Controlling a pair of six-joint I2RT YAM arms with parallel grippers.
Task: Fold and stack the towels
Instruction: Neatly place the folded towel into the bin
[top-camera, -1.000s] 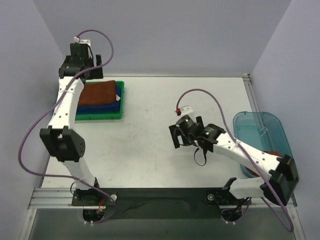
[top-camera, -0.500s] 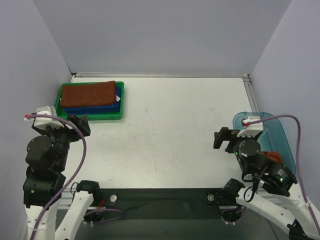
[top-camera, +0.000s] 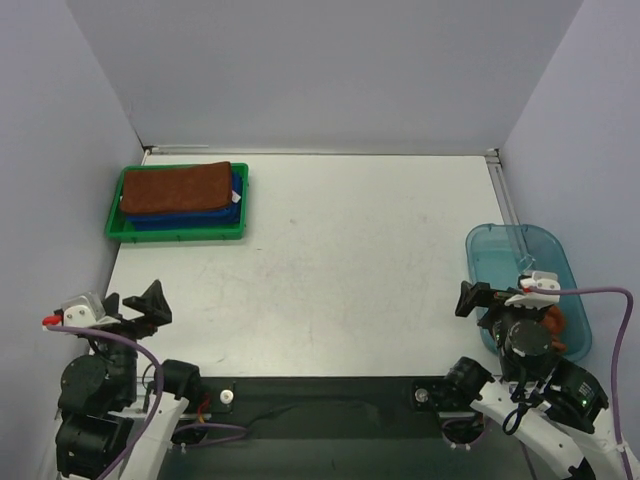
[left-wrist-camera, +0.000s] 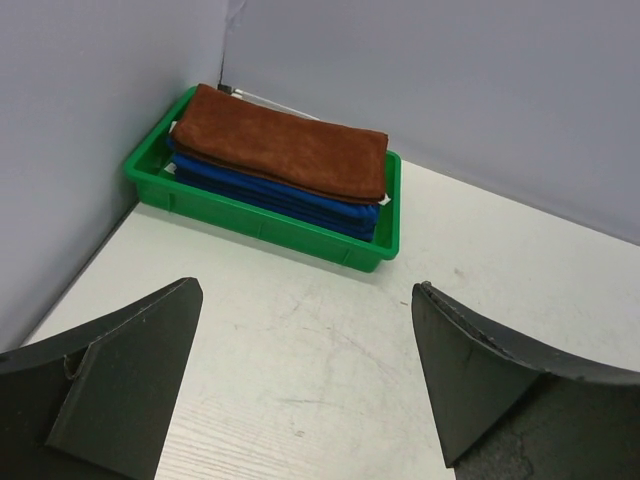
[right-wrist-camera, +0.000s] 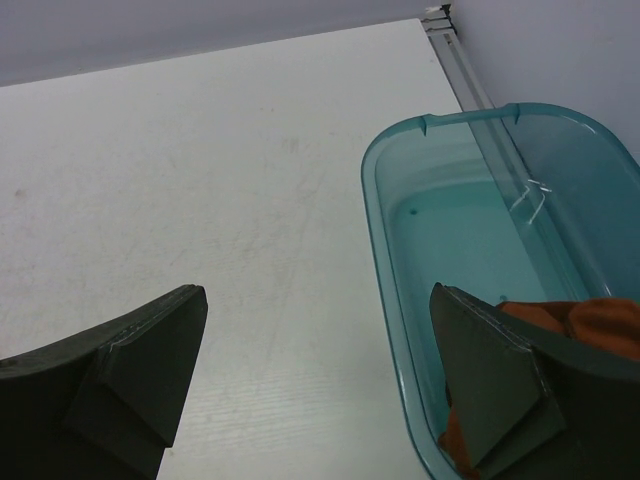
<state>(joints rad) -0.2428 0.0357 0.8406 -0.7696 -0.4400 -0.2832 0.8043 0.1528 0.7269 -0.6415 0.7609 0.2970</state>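
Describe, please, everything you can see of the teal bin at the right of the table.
The teal bin is a translucent, glossy plastic tub, rectangular with rounded corners and a thickened rim. It stands upright at the right edge of the table, over the metal rail, which shows through it. Its far end is bare; a crumpled orange cloth lies at its near end.
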